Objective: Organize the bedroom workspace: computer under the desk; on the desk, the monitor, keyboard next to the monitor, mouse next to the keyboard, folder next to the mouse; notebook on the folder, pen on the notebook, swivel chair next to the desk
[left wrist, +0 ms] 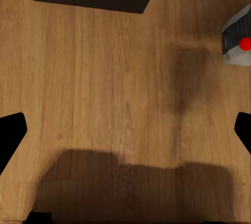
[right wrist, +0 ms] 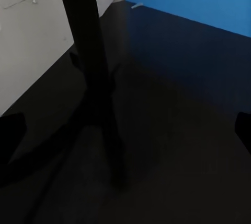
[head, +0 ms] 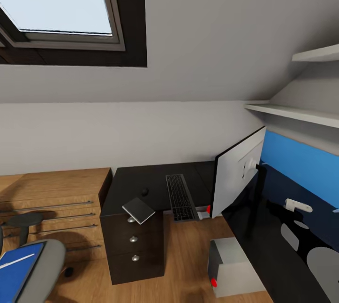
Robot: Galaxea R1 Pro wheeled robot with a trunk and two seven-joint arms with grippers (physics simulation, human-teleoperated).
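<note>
from the head, folder [head: 16, 270] lies on the swivel chair [head: 44, 265]; notebook [head: 139, 209], mouse [head: 144, 192], keyboard [head: 181, 197], monitor [head: 235, 178] sit on the desk [head: 127, 185]. left wrist view adds the computer [left wrist: 238, 38] on the floor [left wrist: 104, 88]. cannot tell either gripper's finger spread.
</note>
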